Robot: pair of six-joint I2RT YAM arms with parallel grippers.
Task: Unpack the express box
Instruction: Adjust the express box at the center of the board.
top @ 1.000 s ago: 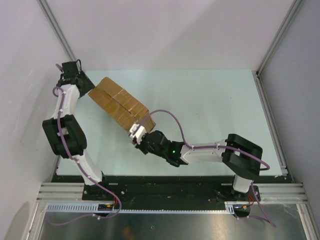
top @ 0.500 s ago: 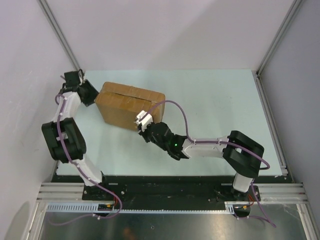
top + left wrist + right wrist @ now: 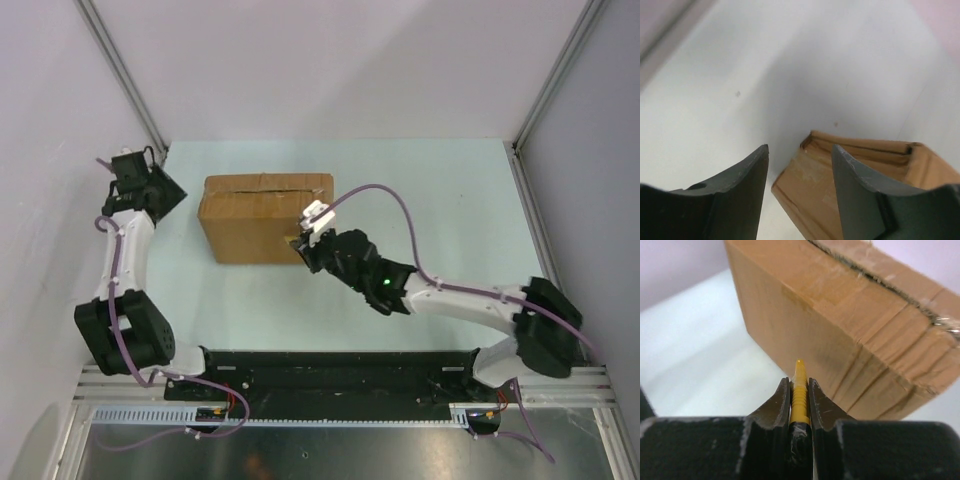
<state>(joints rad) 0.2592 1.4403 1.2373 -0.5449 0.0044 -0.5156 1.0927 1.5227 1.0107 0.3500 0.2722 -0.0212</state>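
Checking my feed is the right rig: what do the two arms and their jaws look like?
The left arm and right arm have white links with black joint housings. A purple cable loops along each. A green light glows on the right wrist. The jaws are dark and curved.

Express box (image 3: 262,214) on table (image 3: 440,200), between left hand (image 3: 170,190) and knife (image 3: 800,387) in right hand (image 3: 301,244).

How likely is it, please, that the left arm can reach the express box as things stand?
Probably yes: the open left gripper faces a corner of the express box, apart from it, with only bare table between.
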